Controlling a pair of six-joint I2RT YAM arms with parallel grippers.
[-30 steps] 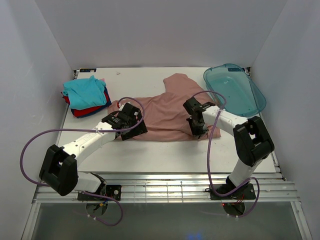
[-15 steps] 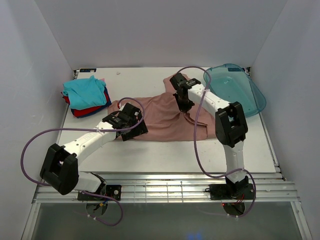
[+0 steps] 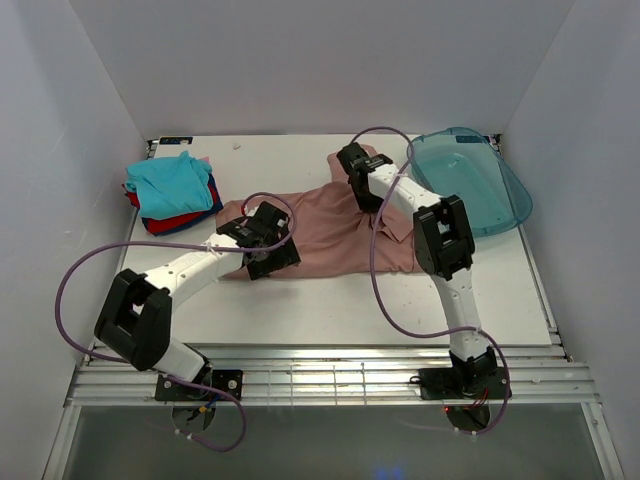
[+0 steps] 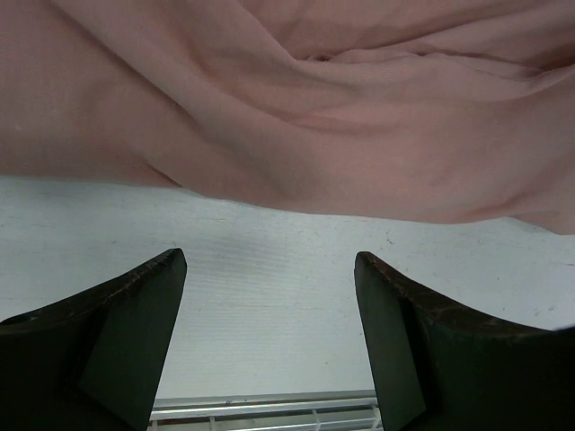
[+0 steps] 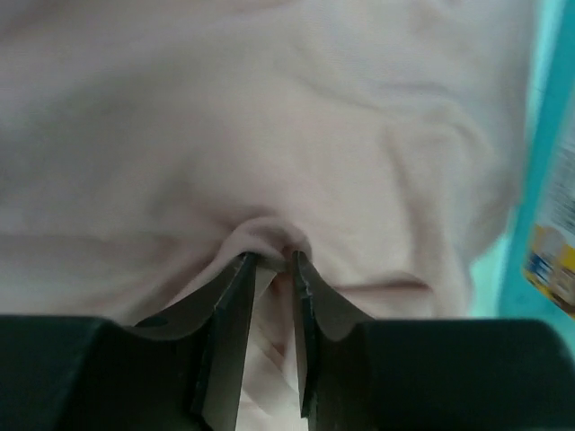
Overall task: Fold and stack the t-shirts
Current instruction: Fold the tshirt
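The right gripper (image 3: 362, 192) has swung from the 4 o'clock corner of the pink shirt (image 3: 330, 235) to its 12 o'clock end, carrying that corner over. The cloth now reaches less far towards 3 o'clock, but only a corner is pulled over. The left gripper (image 3: 270, 250) has barely shifted and stands wide open at the shirt's 8 o'clock edge, holding nothing. The shirt lies mid-table, not yet compact. The folded teal, red and dark-blue stack (image 3: 172, 190) waits at 10 o'clock, right beside the shirt, so several folds and the stacking seem to remain

The top view gives this layout, with the tray (image 3: 500, 200) at 2 o'clock, but hides both pairs of jaws. The right wrist view shows its fingers (image 5: 229, 305) a narrow slit apart with a pucker of pink cloth at the tips. Whether they still pinch it or are letting go, I cannot tell. The left wrist view shows bare table (image 4: 269, 233) between the spread fingers, with the shirt's hem lying just beyond them
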